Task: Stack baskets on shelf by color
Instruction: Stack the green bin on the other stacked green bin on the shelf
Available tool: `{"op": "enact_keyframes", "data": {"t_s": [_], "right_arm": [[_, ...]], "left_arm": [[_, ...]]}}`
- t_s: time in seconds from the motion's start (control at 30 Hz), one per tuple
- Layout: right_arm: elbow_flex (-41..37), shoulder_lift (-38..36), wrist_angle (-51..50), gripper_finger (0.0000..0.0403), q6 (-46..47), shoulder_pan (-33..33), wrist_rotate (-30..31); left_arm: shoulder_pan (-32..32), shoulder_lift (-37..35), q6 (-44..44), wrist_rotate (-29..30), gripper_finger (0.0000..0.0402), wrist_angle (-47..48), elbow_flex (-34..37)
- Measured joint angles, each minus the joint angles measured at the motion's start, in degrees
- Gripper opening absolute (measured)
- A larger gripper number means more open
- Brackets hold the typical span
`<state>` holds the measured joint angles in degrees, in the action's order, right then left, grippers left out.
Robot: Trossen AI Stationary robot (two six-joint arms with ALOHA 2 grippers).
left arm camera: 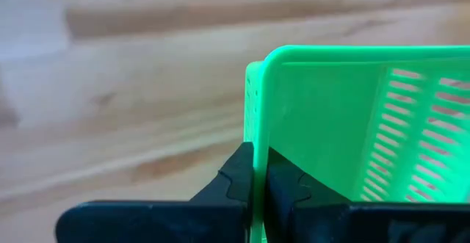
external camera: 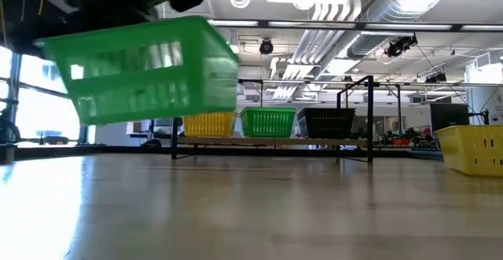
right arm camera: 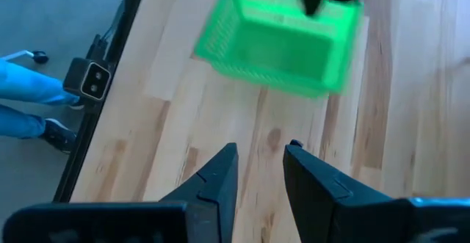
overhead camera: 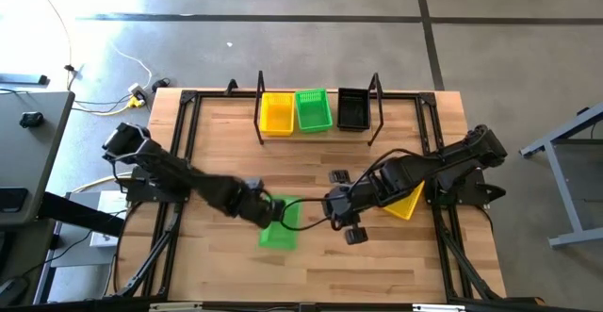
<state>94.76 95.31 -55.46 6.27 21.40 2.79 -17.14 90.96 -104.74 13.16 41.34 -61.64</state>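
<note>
While you read the high view, note the left gripper [overhead camera: 267,210] at lower centre of the frame, clamped on the rim of a green basket [overhead camera: 280,224]. Its fingers [left arm camera: 239,180] pinch one wall of that basket [left arm camera: 352,133] in the left wrist view. The low view shows the same basket [external camera: 145,71] at upper left, tilted and clear of the counter [external camera: 251,205].

You find the right gripper [overhead camera: 344,220] just right of the held basket in the high view, holding nothing. Its fingers [right arm camera: 220,177] stand narrowly apart in the right wrist view, above bare counter [right arm camera: 220,125], with the green basket [right arm camera: 279,37] beyond them at the top of that frame.

Check the shelf [overhead camera: 318,128] at upper centre of the high view. It carries three baskets in a row: yellow [overhead camera: 276,112] at left, green [overhead camera: 314,110] in the middle, black [overhead camera: 353,108] at right. The low view shows the same row, yellow [external camera: 209,123], green [external camera: 268,122], black [external camera: 326,122], on the shelf [external camera: 271,141] at mid-frame.

One more yellow basket [overhead camera: 403,202] lies on the counter at right of centre in the high view, partly under the right arm. It appears at the right edge of the low view [external camera: 473,148], resting on the counter.
</note>
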Motion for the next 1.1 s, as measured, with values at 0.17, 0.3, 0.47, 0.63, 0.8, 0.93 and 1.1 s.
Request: {"op": "enact_keyframes", "data": {"t_s": [0.17, 0.3, 0.47, 0.63, 0.8, 0.93, 1.1], "right_arm": [[0.0, 0.0, 2.5, 0.0116, -2.5, 0.6, 0.0], [0.0, 0.0, 4.2, 0.0142, -3.4, 0.5, 0.2], [0.0, 0.4, 6.4, 0.0163, -6.0, 0.5, 0.2], [0.0, 2.4, 6.9, 0.0165, -6.8, 0.1, 0.1], [0.0, 4.6, 6.4, 0.0165, -7.9, -0.2, 3.8], [0.0, 6.0, 6.5, 0.0165, -8.8, -1.0, 7.6], [0.0, 8.0, 6.4, 0.0165, -9.3, -2.7, 8.0]], "left_arm": [[5.4, 0.0, 6.7, 2.4, 0.0001, 0.0, -3.5], [9.5, 0.0, 11.5, 2.6, 0.0001, 0.0, -5.8], [14.1, 0.0, 15.2, 2.7, 0.0001, -0.9, -7.8], [17.9, 0.0, 17.8, 2.8, 0.0001, -1.7, -8.7], [20.1, 0.0, 18.0, 1.7, 0.0, -2.3, -8.7], [20.5, 0.0, 18.0, 1.0, 0.0, -2.3, -8.7], [20.5, 0.0, 18.8, 0.9, 0.0, -3.7, -8.7]]}}
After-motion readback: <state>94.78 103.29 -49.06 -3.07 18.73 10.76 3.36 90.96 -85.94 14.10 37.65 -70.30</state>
